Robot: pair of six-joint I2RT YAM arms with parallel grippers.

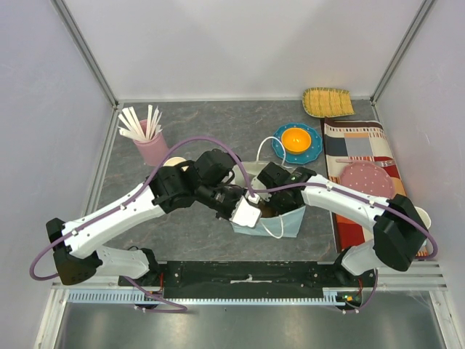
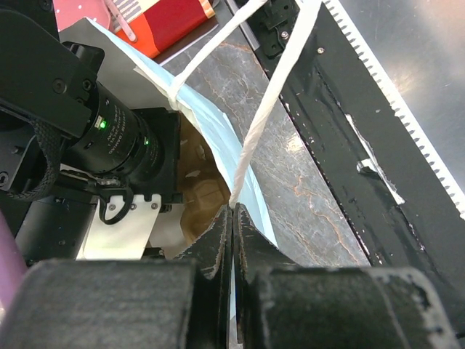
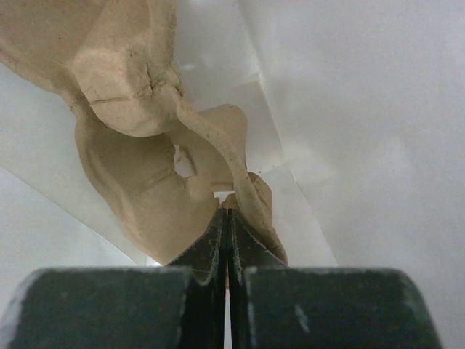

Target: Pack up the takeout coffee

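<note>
A pale blue paper bag (image 1: 285, 222) with white rope handles stands at the table's middle. My left gripper (image 2: 232, 212) is shut on the bag's rim (image 2: 218, 145) where a handle cord (image 2: 272, 102) is attached, and holds that side open. My right gripper (image 3: 227, 212) is down inside the bag, shut on the edge of a brown pulp cup carrier (image 3: 138, 167). The carrier also shows in the left wrist view (image 2: 203, 193), below the right wrist's camera (image 2: 109, 134). The black-lidded takeout coffee cup is out of view.
A pink cup of white sticks (image 1: 150, 147) and a cream lidless cup (image 1: 174, 163) stand at the back left. A blue plate with an orange bowl (image 1: 297, 138), a woven tray (image 1: 327, 102) and a striped cloth (image 1: 349, 145) with a pink plate (image 1: 367, 178) lie at the right.
</note>
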